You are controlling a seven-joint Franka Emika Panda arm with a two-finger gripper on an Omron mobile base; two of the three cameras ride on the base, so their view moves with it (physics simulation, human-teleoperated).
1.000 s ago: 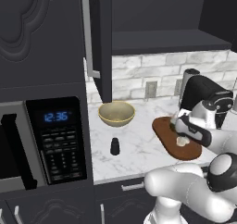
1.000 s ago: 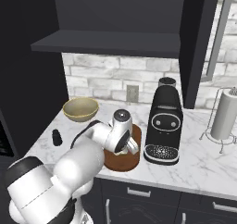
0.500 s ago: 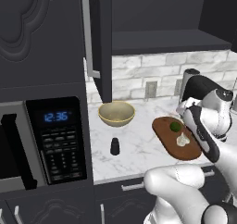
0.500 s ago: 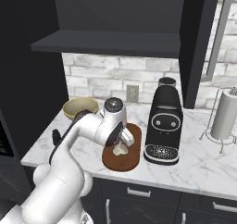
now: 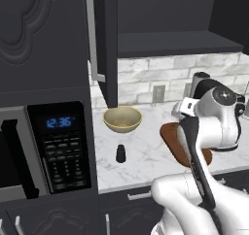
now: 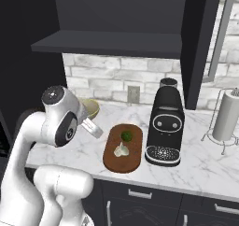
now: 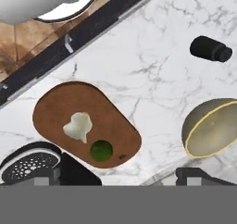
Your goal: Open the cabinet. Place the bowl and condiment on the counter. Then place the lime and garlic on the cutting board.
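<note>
The cabinet (image 5: 108, 40) stands with its doors swung open and its shelf bare. On the counter (image 5: 146, 156) rest the beige bowl (image 5: 122, 119) and, nearer the front, the small black condiment (image 5: 120, 153). Lime (image 6: 126, 136) and garlic (image 6: 121, 149) lie side by side on the cutting board (image 6: 122, 162). From above, the hand view shows the cutting board (image 7: 55, 102) with the garlic (image 7: 78, 126) and lime (image 7: 101, 150), the bowl (image 7: 210, 128) and the condiment (image 7: 210, 49). My gripper (image 7: 139, 179) hangs high over the counter, open and holding nothing.
A black coffee machine (image 6: 164, 127) stands right beside the board's right end. A paper towel holder (image 6: 227, 122) is further right. A microwave (image 5: 61, 146) sits left of the counter. Base cabinets with short handles run below the counter's front edge.
My arm has risen from the cutting board and swung back toward the base. Lime and garlic stay on the board. The jaws stayed open.
</note>
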